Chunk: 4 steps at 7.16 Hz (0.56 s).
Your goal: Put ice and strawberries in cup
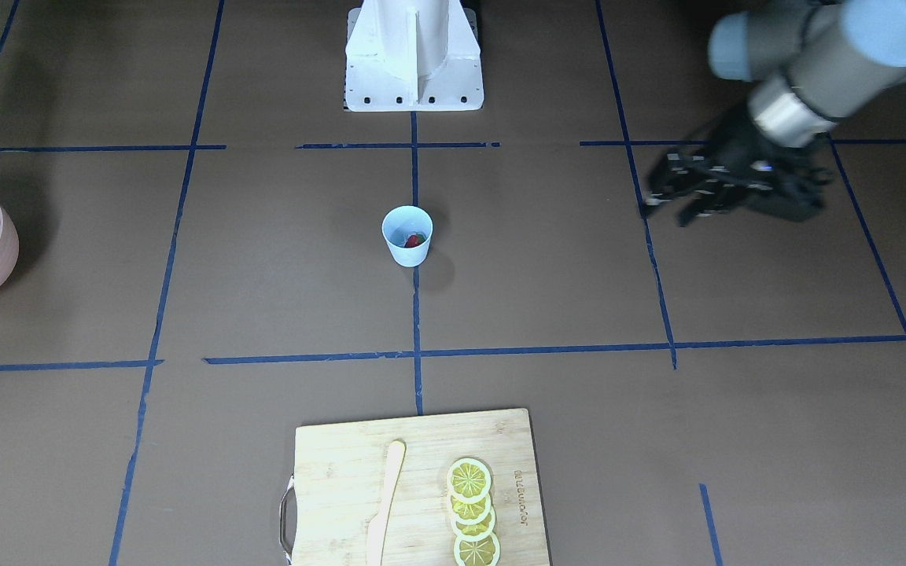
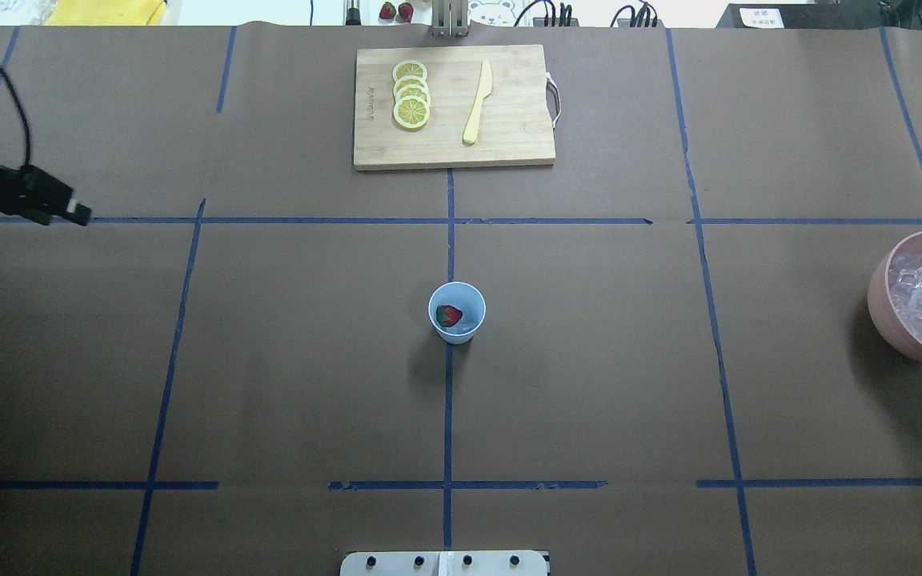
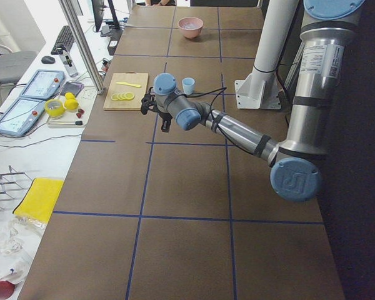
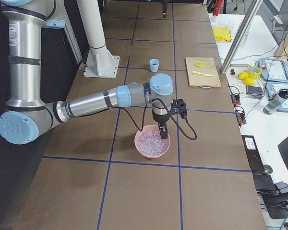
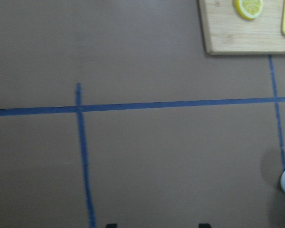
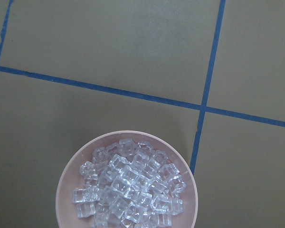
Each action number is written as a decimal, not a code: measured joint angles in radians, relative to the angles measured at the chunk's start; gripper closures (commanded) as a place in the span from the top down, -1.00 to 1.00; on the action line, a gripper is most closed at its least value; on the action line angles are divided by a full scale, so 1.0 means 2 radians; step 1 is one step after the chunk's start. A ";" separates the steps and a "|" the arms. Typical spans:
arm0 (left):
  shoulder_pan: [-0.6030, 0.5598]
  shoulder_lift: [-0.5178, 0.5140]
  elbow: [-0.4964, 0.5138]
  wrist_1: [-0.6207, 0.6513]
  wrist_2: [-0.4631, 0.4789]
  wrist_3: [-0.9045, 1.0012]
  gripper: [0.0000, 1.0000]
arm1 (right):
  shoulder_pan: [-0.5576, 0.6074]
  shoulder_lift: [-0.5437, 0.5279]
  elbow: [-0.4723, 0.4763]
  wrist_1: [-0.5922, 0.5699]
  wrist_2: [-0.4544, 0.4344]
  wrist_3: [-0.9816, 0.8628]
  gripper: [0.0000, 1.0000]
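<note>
Overhead exterior: cup (image 2: 458, 337) upright, strawberry (image 2: 449, 315) inside; left gripper (image 1: 665, 214) spread, right gripper (image 4: 162, 130) unclear

Left pincer (image 1: 665, 214) hovers with fingers spread, arm stretched outward; right pincer (image 4: 162, 133) points straight down.

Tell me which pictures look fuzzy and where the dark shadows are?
Left wrist view: fuzzy all over; the cutting board and tape lines look soft. Right wrist view: sharp, so the ice shows clearly, but the colours are tinted greenish. Front-facing view: the cup throws a dark shadow on the table beside it.
</note>
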 measured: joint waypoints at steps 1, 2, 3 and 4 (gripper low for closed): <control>-0.043 0.029 0.001 0.032 -0.004 0.098 0.30 | 0.000 -0.001 -0.002 0.000 -0.002 0.000 1.00; -0.093 0.041 -0.001 0.098 -0.004 0.198 0.30 | 0.000 -0.004 -0.004 0.000 -0.004 -0.001 1.00; -0.142 0.045 0.000 0.178 -0.002 0.293 0.44 | 0.000 -0.005 -0.007 0.001 -0.006 -0.001 1.00; -0.180 0.045 0.003 0.245 0.000 0.362 0.56 | 0.000 -0.006 -0.011 0.001 -0.011 -0.001 1.00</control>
